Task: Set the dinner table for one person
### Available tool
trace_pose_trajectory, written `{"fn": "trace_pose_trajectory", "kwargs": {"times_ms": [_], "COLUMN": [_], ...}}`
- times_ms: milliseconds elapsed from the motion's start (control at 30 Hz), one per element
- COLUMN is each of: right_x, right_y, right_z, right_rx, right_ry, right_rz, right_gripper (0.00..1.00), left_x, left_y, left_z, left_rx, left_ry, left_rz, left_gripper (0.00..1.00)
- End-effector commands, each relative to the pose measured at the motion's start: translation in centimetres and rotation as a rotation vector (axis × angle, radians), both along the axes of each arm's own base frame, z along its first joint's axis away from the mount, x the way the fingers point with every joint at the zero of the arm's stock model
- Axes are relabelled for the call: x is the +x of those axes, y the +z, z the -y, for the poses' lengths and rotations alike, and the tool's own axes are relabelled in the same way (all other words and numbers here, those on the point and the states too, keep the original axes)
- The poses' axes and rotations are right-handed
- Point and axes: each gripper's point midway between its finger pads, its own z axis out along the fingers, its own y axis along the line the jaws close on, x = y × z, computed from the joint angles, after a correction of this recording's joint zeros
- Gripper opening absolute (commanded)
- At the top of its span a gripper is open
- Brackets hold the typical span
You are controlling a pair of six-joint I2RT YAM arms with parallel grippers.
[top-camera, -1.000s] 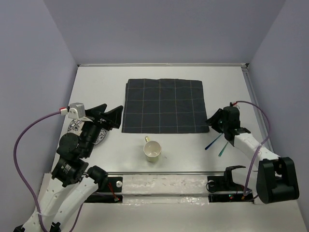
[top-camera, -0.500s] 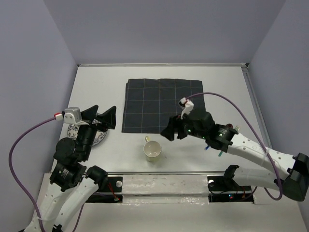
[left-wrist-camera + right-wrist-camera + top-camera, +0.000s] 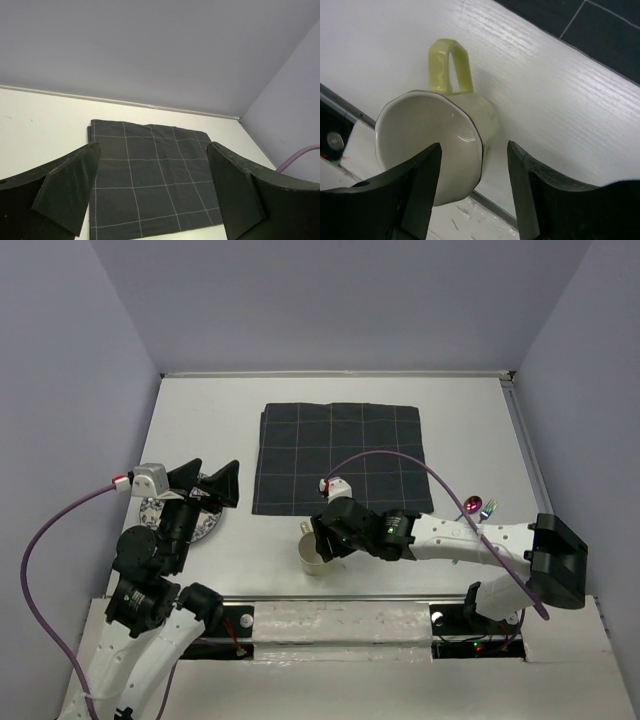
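Right gripper [image 3: 475, 146] has its jaws parted, straddling one wall of the cream ceramic mug with yellow-green handle [image 3: 420, 130]. Looks like rim-pinch setup, not yet clamped. Mug stands on the matte white dinner table [image 3: 200, 420], near edge, just short of the dark grid-lined cloth [image 3: 340, 455]. Left gripper [image 3: 153, 147] is wide, parked left.

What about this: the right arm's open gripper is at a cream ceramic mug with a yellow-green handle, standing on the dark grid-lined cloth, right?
Only the place is wrong. The right wrist view shows the cream ceramic mug standing on the matte white tabletop, beside the dark grid-lined cloth. The open right gripper is at it.
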Motion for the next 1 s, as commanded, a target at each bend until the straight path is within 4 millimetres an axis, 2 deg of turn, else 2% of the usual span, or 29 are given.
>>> {"fn": "trace_pose_trajectory", "kwargs": {"times_ms": [0, 33, 67, 100, 133, 233, 267, 300, 367, 400, 467, 500, 533, 567, 600, 633, 667, 700, 733, 767, 833, 867, 900, 933, 967], "right_x": [1.8, 1.8, 2.0, 2.1, 2.3, 3.9, 5.1, 7.7, 10.7, 13.7, 16.7, 19.3, 20.8, 22.2, 23.7, 26.3, 27.8, 29.1, 31.1, 33.1, 35.2, 37.0, 38.1, 38.9, 40.0], "right_y": [2.6, 2.6, 3.0, 3.2, 3.7, 7.0, 8.0, 9.9, 11.7, 13.7, 15.9, 16.1, 18.2, 18.6, 18.9, 17.4, 18.5, 18.1, 15.7, 16.8, 16.0, 13.9, 15.0, 14.6, 12.4], "right_z": [-0.4, -0.4, -0.4, -0.4, -0.5, 0.1, 0.8, 2.7, 5.2, 7.8, 10.5, 12.9, 13.7, 15.0, 16.0, 18.3, 18.5, 19.4, 19.8, 21.7, 22.4, 23.7, 23.6, 24.0, 24.5], "right_rx": [0.025, 0.021, 0.025, 0.028, 0.040, 0.065, 0.063, 0.084, 0.090, 0.123, 0.114, 0.100, 0.116, 0.098, 0.097, 0.058, 0.098, 0.095, 0.064, 0.085, 0.109, 0.096, 0.131, 0.137, 0.123], "right_ry": [-0.089, -0.093, -0.099, -0.102, -0.110, -0.163, -0.188, -0.271, -0.325, -0.416, -0.475, -0.536, -0.557, -0.591, -0.615, -0.677, -0.682, -0.704, -0.716, -0.761, -0.758, -0.788, -0.777, -0.777, -0.782], "right_rz": [0.076, 0.077, 0.086, 0.091, 0.099, 0.198, 0.237, 0.273, 0.319, 0.369, 0.438, 0.439, 0.479, 0.491, 0.497, 0.472, 0.476, 0.465, 0.420, 0.433, 0.398, 0.359, 0.363, 0.351, 0.299], "right_gripper": [0.47, 0.34, 0.15, 0.05, 0.00, 0.00, 0.00, 0.00, 0.00, 0.00, 0.00, 0.00, 0.00, 0.00, 0.00, 0.00, 0.00, 0.00, 0.00, 0.00, 0.00, 0.00, 0.00, 0.00, 0.00], "left_x": [-0.5, -0.4, -0.4, -0.4, -0.4, -0.3, -0.3, -0.3, -0.2, -0.2, -0.3, -0.3, -0.3, -0.3, -0.4, -0.5, -0.5, -0.5, -0.5, -0.5, -0.5, -0.5, -0.6, -0.6, -0.6], "left_y": [1.2, 1.1, 1.1, 1.1, 1.1, 1.1, 1.0, 1.0, 0.9, 0.9, 1.0, 1.0, 1.0, 1.0, 1.0, 1.1, 1.1, 1.2, 1.1, 1.1, 1.0, 1.1, 1.1, 1.1, 1.1], "left_z": [0.0, 0.0, 0.1, 0.1, 0.1, 0.1, 0.2, 0.2, 0.2, 0.2, 0.1, 0.0, 0.0, 0.0, 0.0, 0.0, 0.0, -0.1, 0.0, 0.0, 0.0, 0.1, 0.1, 0.1, 0.1], "left_rx": [-0.010, -0.009, -0.010, -0.011, -0.008, -0.007, -0.008, -0.007, -0.006, -0.006, -0.007, -0.006, -0.006, -0.006, -0.008, -0.010, -0.009, -0.010, -0.010, -0.009, -0.008, -0.008, -0.008, -0.007, -0.007], "left_ry": [-0.011, -0.014, -0.016, -0.018, -0.020, -0.021, -0.026, -0.024, -0.025, -0.026, -0.021, -0.019, -0.019, -0.021, -0.021, -0.021, -0.021, -0.021, -0.023, -0.027, -0.026, -0.027, -0.030, -0.033, -0.033], "left_rz": [0.054, 0.051, 0.051, 0.052, 0.052, 0.053, 0.051, 0.050, 0.048, 0.050, 0.053, 0.054, 0.056, 0.056, 0.057, 0.061, 0.060, 0.063, 0.061, 0.062, 0.059, 0.059, 0.061, 0.061, 0.061], "left_gripper": [0.99, 0.99, 0.99, 0.99, 0.99, 0.99, 0.99, 0.99, 0.99, 0.99, 0.99, 0.99, 0.99, 0.99, 0.99, 0.99, 0.99, 0.99, 0.99, 0.99, 0.99, 0.99, 0.99, 0.99, 0.99]}}
